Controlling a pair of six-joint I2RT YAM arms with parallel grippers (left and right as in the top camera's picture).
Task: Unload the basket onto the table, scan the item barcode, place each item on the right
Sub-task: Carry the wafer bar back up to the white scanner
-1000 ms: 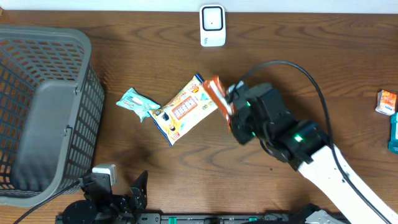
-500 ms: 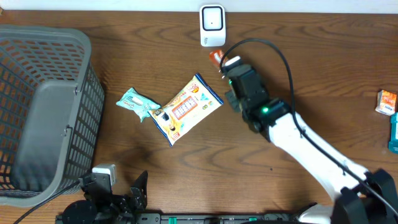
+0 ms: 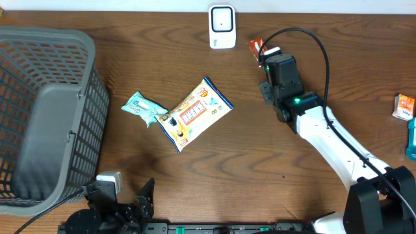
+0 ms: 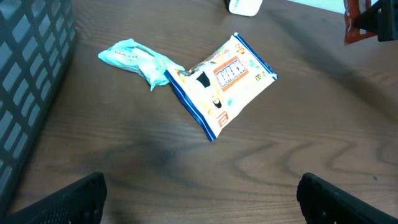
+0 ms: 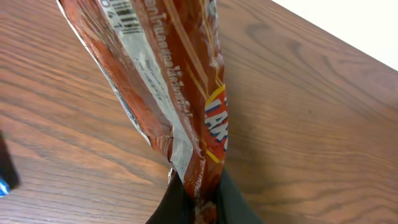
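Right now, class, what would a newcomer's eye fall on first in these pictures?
The red packet pinched in the right gripper, just right of the white scanner at the back. Next, the big grey basket on the left and the yellow bag in the middle.

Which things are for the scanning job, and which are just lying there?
For the job: red packet, right gripper pinching it, white scanner.
Just lying about: yellow snack bag, teal packet, grey basket, orange box.

Your packet (image 5: 180, 81) is red-orange with a white panel, black bars, perhaps yellow lettering; the table (image 5: 311, 124) is brown wood-grain.
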